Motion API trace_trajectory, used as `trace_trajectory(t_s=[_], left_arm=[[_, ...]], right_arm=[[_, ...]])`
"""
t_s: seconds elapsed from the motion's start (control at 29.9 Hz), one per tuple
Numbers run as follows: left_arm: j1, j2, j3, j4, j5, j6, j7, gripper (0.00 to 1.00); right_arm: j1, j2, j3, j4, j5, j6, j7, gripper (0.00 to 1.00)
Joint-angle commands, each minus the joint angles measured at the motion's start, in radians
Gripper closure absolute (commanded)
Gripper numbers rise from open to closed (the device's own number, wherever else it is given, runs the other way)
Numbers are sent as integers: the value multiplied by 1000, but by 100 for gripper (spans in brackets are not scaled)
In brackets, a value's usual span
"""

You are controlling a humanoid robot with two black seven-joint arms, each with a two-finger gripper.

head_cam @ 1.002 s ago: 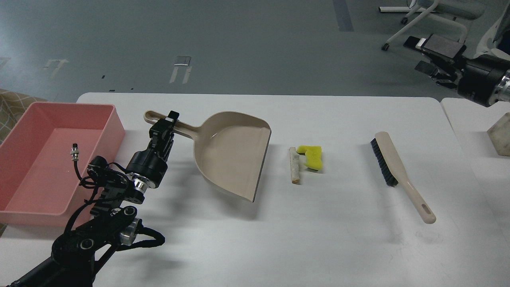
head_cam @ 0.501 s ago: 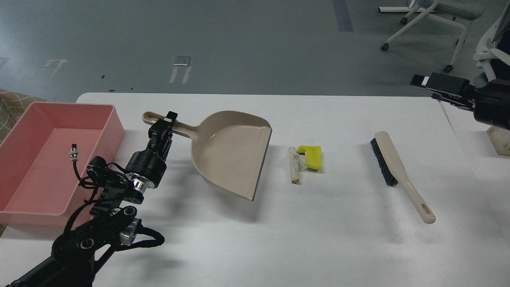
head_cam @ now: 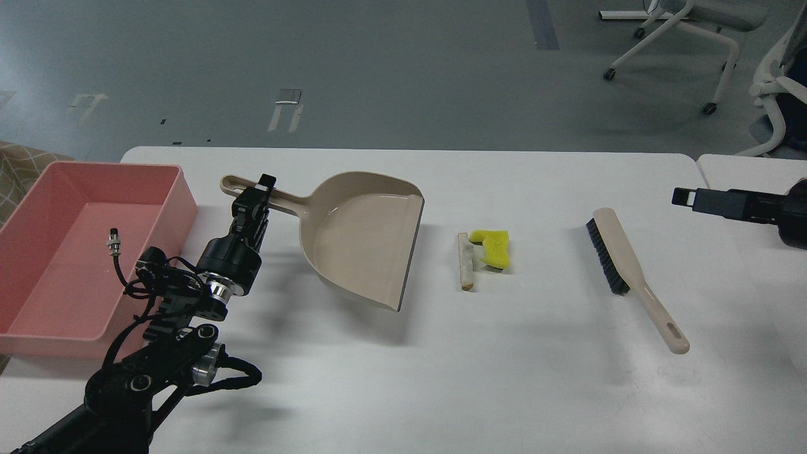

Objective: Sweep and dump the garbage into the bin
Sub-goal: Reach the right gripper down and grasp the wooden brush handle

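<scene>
A beige dustpan (head_cam: 359, 239) is held left of centre above the white table (head_cam: 441, 378), its open edge facing right and its shadow showing below it. My left gripper (head_cam: 255, 197) is shut on the dustpan's handle. The garbage lies just right of the pan: a pale stick (head_cam: 465, 260) and a yellow scrap (head_cam: 493, 247). A beige brush (head_cam: 630, 271) with black bristles lies further right, handle toward me. My right gripper (head_cam: 684, 197) hovers at the right edge, right of the brush and apart from it; its fingers cannot be told apart. A pink bin (head_cam: 38, 340) stands at the far left.
A short black cable with a metal plug (head_cam: 115, 243) sticks up from my left arm in front of the bin. A second white table (head_cam: 744, 173) adjoins on the right. Office chairs (head_cam: 687, 38) stand on the grey floor beyond.
My right arm has come down from the upper right to hover above the table, right of the brush. The dustpan, held by my left gripper, has shifted slightly left.
</scene>
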Motion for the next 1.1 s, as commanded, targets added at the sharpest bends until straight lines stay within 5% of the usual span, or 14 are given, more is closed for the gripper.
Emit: trace_trajectory(t_s=[0.0, 0.17, 0.37, 0.6, 0.9, 1.07], left_arm=[[-2, -13, 3, 0, 2, 0, 0, 100], [1, -15, -1, 3, 0, 2, 0, 100], [1, -30, -1, 6, -2, 9, 0, 100], [3, -31, -2, 8, -6, 9, 0, 100], [9, -39, -4, 8, -5, 12, 0, 100], [12, -39, -4, 8, -8, 12, 0, 100]], right_arm=[[-1, -2, -47, 20, -12, 0, -27, 0], [-15, -2, -61, 64, 0, 0, -137, 7], [-58, -2, -60, 130, 1, 0, -205, 15], [-101, 26, -55, 167, 3, 0, -338, 21], [-124, 66, -58, 190, 3, 0, -338, 12], [-139, 81, -58, 192, 1, 0, -347, 15]])
